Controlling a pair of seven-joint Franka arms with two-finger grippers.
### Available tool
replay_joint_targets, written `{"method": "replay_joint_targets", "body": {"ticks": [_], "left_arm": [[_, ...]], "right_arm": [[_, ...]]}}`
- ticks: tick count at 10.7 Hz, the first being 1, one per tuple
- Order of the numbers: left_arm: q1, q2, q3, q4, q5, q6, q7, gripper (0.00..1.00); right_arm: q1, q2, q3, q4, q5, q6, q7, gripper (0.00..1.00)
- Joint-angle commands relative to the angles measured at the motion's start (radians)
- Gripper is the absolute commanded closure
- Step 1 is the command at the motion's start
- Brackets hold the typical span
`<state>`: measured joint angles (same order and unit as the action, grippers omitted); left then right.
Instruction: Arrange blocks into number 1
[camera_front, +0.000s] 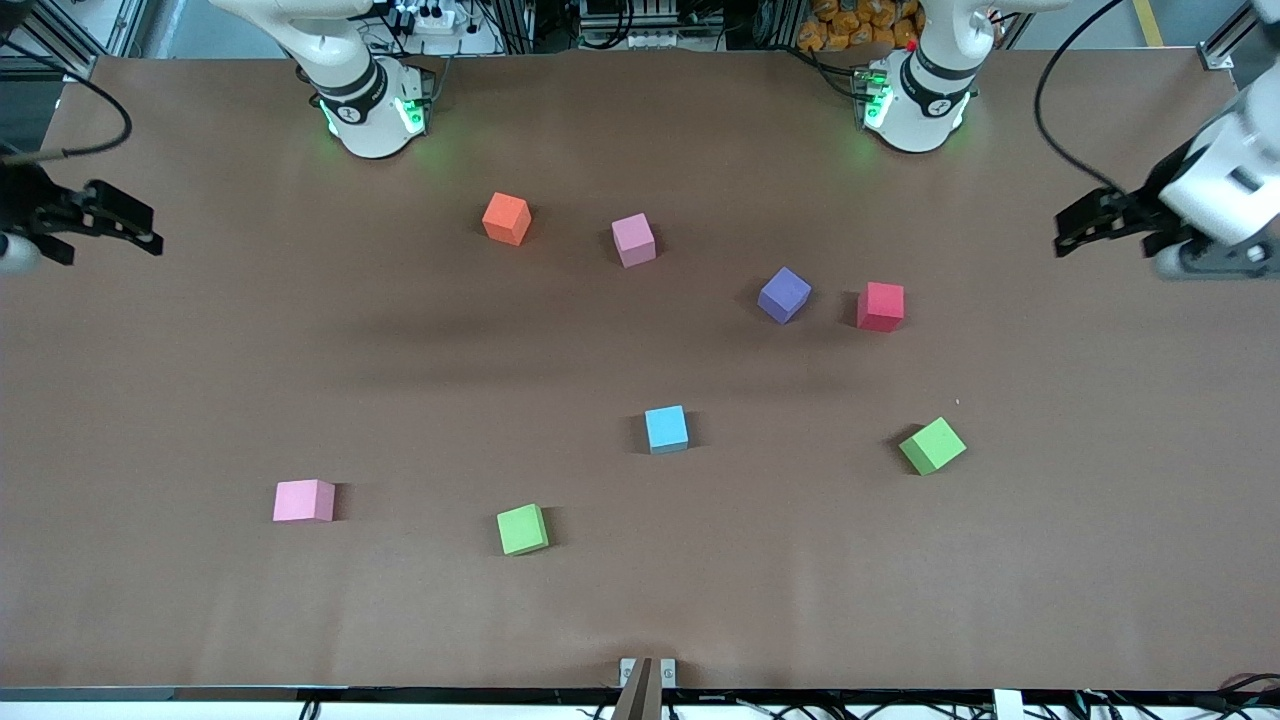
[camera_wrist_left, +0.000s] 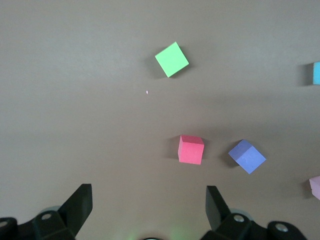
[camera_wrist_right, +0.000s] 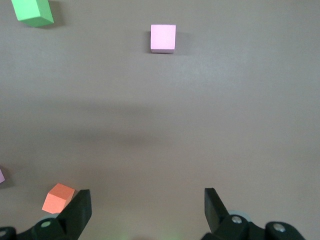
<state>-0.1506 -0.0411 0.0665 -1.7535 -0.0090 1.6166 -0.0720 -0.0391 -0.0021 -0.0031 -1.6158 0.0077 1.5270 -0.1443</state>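
Hanging wide open and empty, the left gripper (camera_front: 1075, 232) sat at the front view's right edge and the right gripper (camera_front: 140, 228) at its left edge, both moving. Eight blocks lay scattered and apart (none touching) on the brown table (camera_front: 200, 380): orange block (camera_front: 506, 218) and pink block (camera_front: 633, 240) in the upper middle, purple block (camera_front: 784, 294) beside red block (camera_front: 880, 306). Lower in frame were the light blue block (camera_front: 666, 429), two green blocks (camera_front: 932, 446) (camera_front: 522, 529) and a second pink block (camera_front: 303, 501).

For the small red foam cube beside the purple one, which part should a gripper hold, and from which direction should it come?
Come straight down onto the small red foam cube and close on two opposite side faces. It sits flat with its top clear. The purple foam cube stands apart beside it, probably leaving finger room. The open left gripper hangs over the table's left-arm end, on the red cube's side.
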Motion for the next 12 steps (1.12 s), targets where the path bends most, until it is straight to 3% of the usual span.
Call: {"method": "replay_joint_targets", "body": {"ticks": [1, 3, 8, 10, 12], "left_arm": [[-0.021, -0.005, -0.005, -0.127, -0.026, 0.087, -0.017, 0.00], [-0.035, 0.009, -0.042, -0.175, -0.048, 0.135, -0.028, 0.00], [-0.235, 0.128, -0.223, -0.175, -0.127, 0.270, -0.464, 0.00], [-0.405, 0.208, -0.226, -0.175, -0.135, 0.379, -0.654, 0.00], [-0.510, 0.288, -0.226, -0.173, -0.137, 0.469, -0.721, 0.00]], "right_arm": [[-0.005, 0.120, 0.012, 0.020, 0.018, 0.025, -0.004, 0.00], [-0.001, 0.216, 0.014, 0.024, 0.017, 0.086, -0.014, 0.00], [0.015, 0.368, 0.012, 0.096, 0.002, 0.137, -0.075, 0.00], [-0.017, 0.417, 0.009, 0.120, 0.001, 0.139, -0.104, 0.00], [-0.015, 0.477, 0.009, 0.172, 0.005, 0.140, -0.107, 0.00]]}}
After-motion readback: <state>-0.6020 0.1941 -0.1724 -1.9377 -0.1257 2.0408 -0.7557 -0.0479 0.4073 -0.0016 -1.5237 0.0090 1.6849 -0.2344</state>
